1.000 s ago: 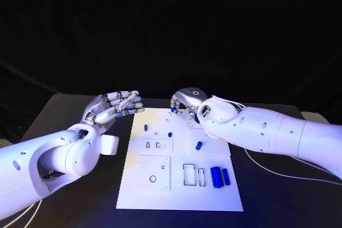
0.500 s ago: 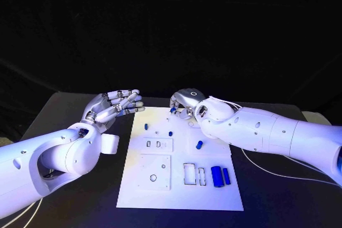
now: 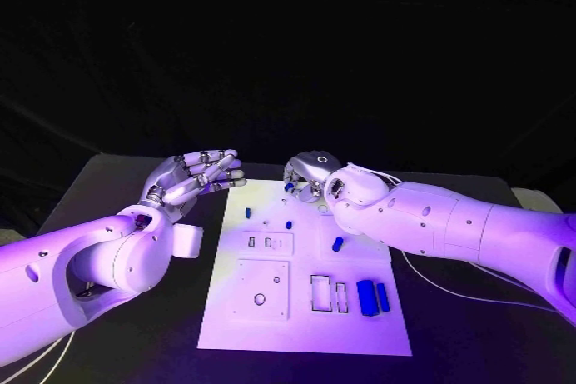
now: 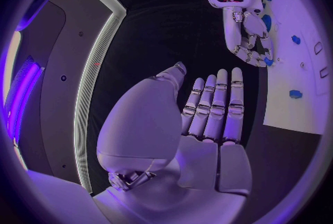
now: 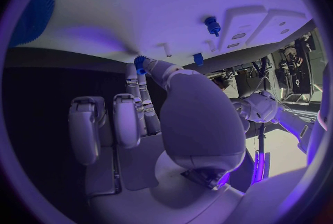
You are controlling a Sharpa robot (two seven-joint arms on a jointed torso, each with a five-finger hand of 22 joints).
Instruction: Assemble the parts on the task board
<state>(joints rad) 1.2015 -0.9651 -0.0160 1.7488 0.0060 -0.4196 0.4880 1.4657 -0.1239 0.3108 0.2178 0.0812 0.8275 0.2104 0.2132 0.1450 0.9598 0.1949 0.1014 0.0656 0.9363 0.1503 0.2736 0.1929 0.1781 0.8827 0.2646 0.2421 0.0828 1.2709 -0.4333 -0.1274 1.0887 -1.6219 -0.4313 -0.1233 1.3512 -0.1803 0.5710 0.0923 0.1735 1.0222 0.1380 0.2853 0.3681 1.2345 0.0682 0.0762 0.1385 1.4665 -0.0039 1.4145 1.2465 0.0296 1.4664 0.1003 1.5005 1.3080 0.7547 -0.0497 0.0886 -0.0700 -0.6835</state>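
Observation:
The white task board (image 3: 300, 317) lies in the middle of the black table. My right hand (image 3: 310, 172) hovers over the board's far end and pinches a small blue part (image 3: 290, 186) at its fingertips; the pinch also shows in the right wrist view (image 5: 141, 63) and the left wrist view (image 4: 267, 60). My left hand (image 3: 198, 177) hangs open just off the board's far left corner, fingers straight and side by side (image 4: 211, 107), holding nothing. A blue peg (image 3: 247, 211) and two more small blue parts (image 3: 288, 225) (image 3: 337, 244) sit on the board.
Two long blue pieces (image 3: 364, 297) (image 3: 382, 296) lie side by side near the board's right edge, beside empty rectangular slots (image 3: 320, 292). A white cable (image 3: 444, 288) trails over the table to the right of the board.
My right hand, with the small blue part, has drifted slightly left over the board's far end. The left hand has hardly moved.

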